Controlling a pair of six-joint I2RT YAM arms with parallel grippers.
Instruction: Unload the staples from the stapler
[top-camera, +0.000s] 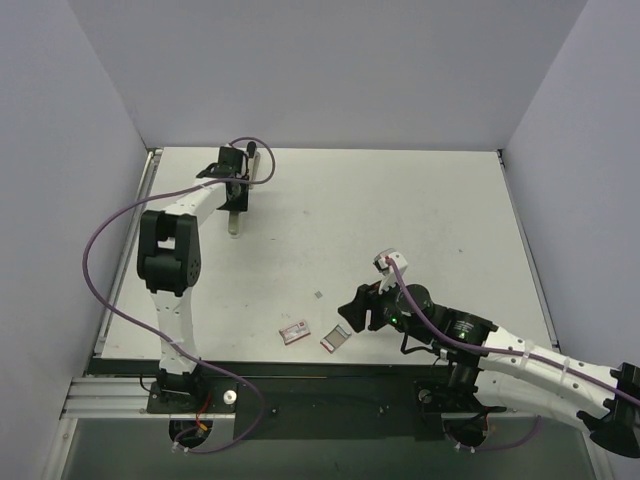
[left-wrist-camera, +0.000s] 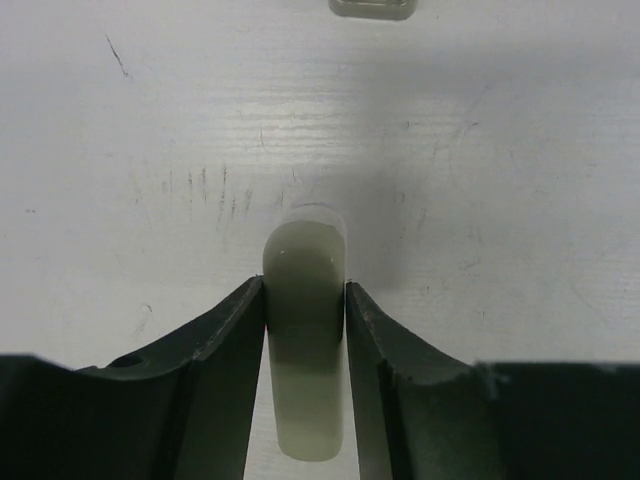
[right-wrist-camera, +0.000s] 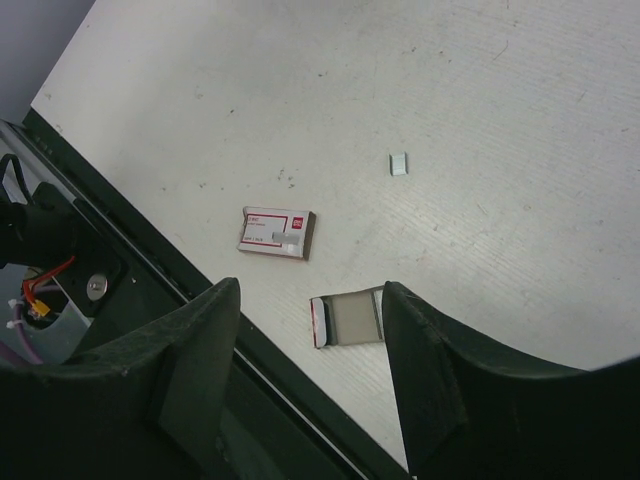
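The stapler (top-camera: 263, 166), a slim grey bar with a black tip, lies at the far left of the table. Right beside it, my left gripper (top-camera: 236, 195) is open around a pale rounded bar (left-wrist-camera: 304, 300) that sticks out past its fingers. I cannot tell whether that bar is joined to the stapler. No staples show. My right gripper (right-wrist-camera: 310, 290) hangs open near the table's front edge, just above a small grey tray with a red end (right-wrist-camera: 346, 320), and holds nothing.
A small red-and-white box (right-wrist-camera: 277, 232) lies left of the tray, close to the front edge (right-wrist-camera: 200, 290). A tiny grey piece (right-wrist-camera: 399, 164) sits farther in, too small to identify. A grey object (left-wrist-camera: 372, 8) shows at the top of the left wrist view.
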